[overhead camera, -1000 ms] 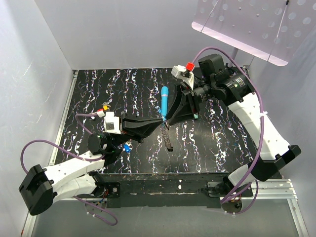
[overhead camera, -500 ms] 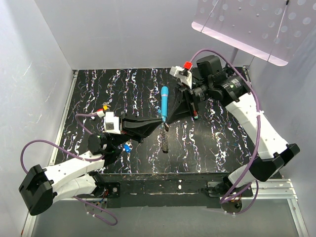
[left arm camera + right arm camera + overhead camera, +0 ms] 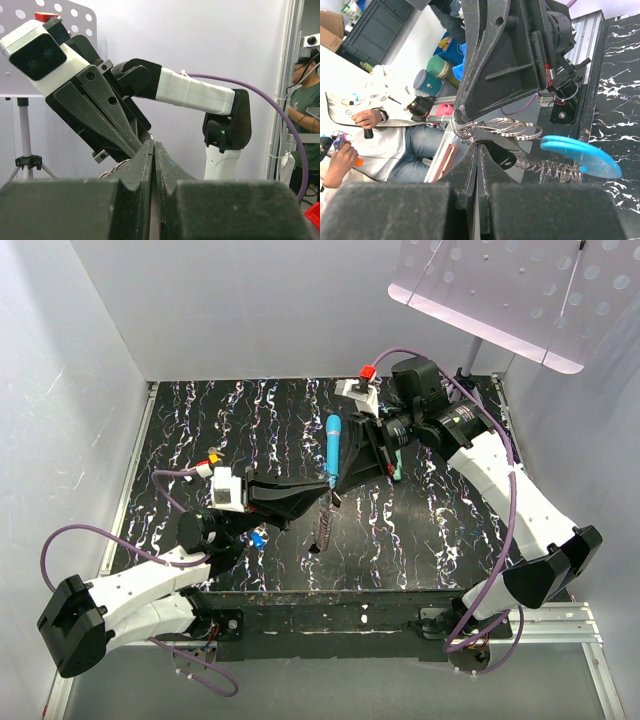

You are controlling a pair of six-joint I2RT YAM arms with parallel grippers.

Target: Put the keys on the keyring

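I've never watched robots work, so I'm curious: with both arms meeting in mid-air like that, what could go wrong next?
Both the left tool and right tool appear shut on the same small knot of the keyring, a blue band with grey coiled cord and steel rings; pulling apart could drop it. Its loose end dangles towards the black marbled table and might snag.
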